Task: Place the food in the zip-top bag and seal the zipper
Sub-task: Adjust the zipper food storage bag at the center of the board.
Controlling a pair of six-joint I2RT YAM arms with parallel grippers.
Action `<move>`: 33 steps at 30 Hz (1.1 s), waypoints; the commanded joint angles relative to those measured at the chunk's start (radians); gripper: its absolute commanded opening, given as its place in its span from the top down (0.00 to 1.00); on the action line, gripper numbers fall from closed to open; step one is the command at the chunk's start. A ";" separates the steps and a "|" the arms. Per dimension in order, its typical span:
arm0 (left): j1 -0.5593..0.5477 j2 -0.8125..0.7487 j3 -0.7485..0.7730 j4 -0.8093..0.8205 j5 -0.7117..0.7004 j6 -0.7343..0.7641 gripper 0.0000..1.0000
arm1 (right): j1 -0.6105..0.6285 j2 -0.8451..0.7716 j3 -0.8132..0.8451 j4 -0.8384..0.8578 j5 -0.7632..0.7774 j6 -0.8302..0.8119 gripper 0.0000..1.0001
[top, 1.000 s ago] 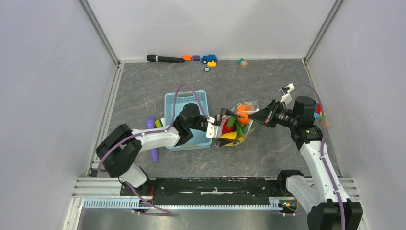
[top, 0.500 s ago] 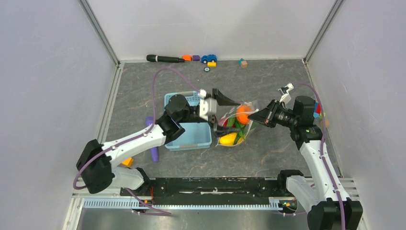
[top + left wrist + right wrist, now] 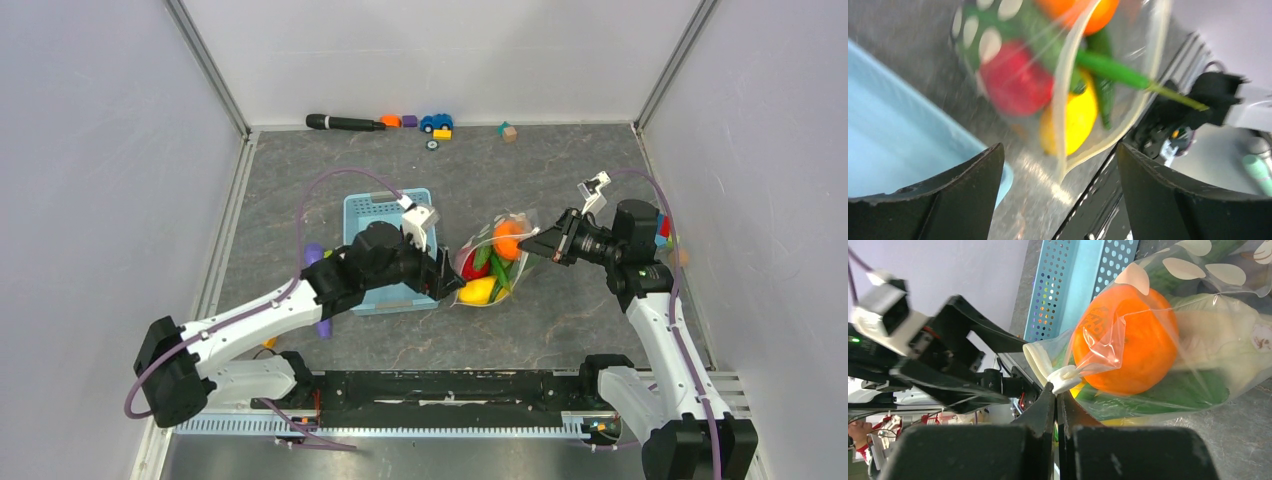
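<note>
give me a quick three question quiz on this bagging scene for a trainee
1. True or false: the right hand is pinched shut on the zipper of the zip-top bag.
2. The left hand is: A) open, holding nothing; B) shut on a red piece; C) shut on the blue basket.
3. Fill in the colour: the round food piece inside the bag nearest the right hand's fingertips is ___.
Key: 1 true; 2 A; 3 orange, meaning the orange piece.
</note>
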 commanded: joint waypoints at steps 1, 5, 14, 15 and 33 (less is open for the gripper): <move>-0.043 0.046 0.001 -0.185 -0.161 -0.117 0.16 | -0.004 -0.017 0.021 0.068 -0.038 -0.032 1.00; -0.082 0.106 0.025 -0.197 -0.207 -0.115 0.24 | -0.004 -0.011 0.008 0.068 -0.044 -0.031 1.00; -0.103 0.184 0.072 -0.170 -0.245 -0.106 0.37 | -0.004 -0.003 0.008 0.069 -0.047 -0.036 1.00; -0.106 0.189 0.072 -0.162 -0.238 -0.107 0.38 | -0.004 -0.003 0.006 0.070 -0.048 -0.037 1.00; -0.115 0.232 0.100 -0.038 -0.198 -0.098 0.98 | -0.019 -0.012 0.009 0.069 -0.056 -0.041 1.00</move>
